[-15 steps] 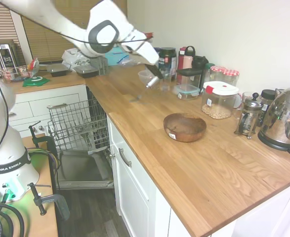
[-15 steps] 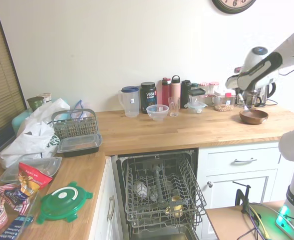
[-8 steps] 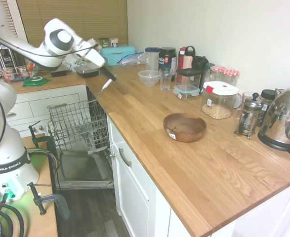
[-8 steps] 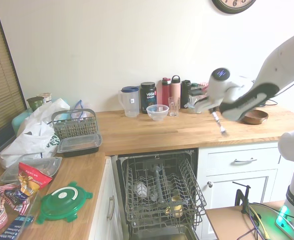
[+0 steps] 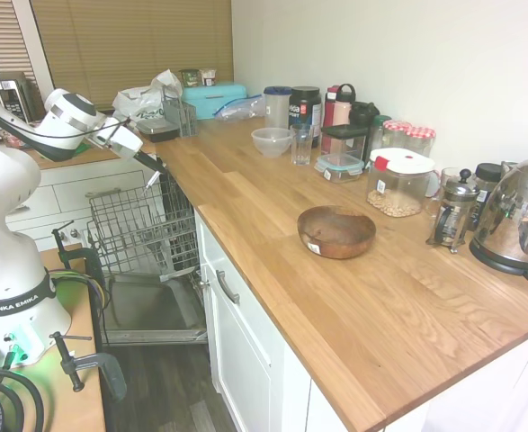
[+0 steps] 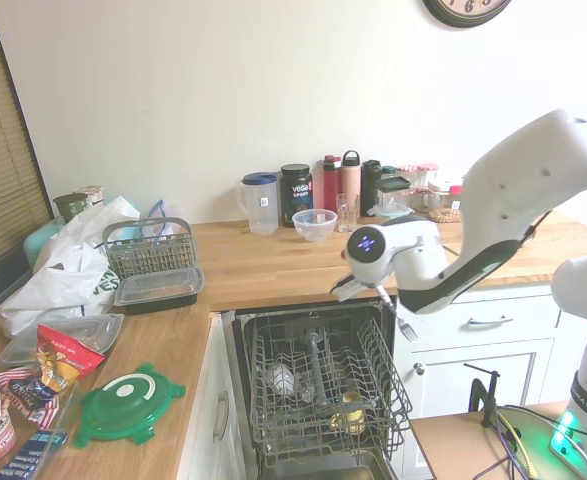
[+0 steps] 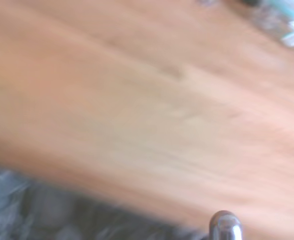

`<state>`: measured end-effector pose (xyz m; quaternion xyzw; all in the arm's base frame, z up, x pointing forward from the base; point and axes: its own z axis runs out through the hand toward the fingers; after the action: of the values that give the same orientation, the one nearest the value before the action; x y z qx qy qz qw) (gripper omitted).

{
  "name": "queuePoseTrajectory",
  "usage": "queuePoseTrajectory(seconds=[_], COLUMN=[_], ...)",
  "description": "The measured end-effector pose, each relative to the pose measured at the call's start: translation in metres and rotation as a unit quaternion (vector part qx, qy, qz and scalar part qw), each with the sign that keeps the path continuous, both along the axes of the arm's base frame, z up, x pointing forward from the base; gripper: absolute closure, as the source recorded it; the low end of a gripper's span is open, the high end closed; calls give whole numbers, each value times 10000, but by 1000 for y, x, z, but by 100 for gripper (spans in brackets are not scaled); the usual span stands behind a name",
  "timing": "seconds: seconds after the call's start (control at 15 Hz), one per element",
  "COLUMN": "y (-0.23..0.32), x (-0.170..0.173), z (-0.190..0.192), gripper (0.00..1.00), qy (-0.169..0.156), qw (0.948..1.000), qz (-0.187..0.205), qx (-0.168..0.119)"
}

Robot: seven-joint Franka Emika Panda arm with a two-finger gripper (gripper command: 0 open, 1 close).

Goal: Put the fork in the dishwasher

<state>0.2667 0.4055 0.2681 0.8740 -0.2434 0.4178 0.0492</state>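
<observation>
The jaws pinch the fork, which hangs off the desk's front edge above the open dishwasher's wire rack, so the carry looks nearly done, with the lowering and letting go yet to do.

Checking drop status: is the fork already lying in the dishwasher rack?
No. The fork hangs from the gripper, shut on it, above the dishwasher rack's right edge, clear of the wires.
</observation>
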Motion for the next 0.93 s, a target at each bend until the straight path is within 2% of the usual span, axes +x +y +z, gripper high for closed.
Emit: queuePoseTrajectory(seconds=[0.13, 0.27, 0.33, 0.47, 0.53, 0.93], y=[29, 56, 68, 88, 97, 117], x=[-14, -22, -19, -3, 4, 15], z=[-35, -85, -111, -143, -152, -163], gripper=[100, 100, 100, 100, 0, 0], qy=[221, 271, 279, 263, 229, 340], qw=[9996, 9982, 9973, 9971, 9971, 9974], qz=[98, 239, 279, 231, 232, 160], qx=[-168, -484, -616, -683, -690, -610])
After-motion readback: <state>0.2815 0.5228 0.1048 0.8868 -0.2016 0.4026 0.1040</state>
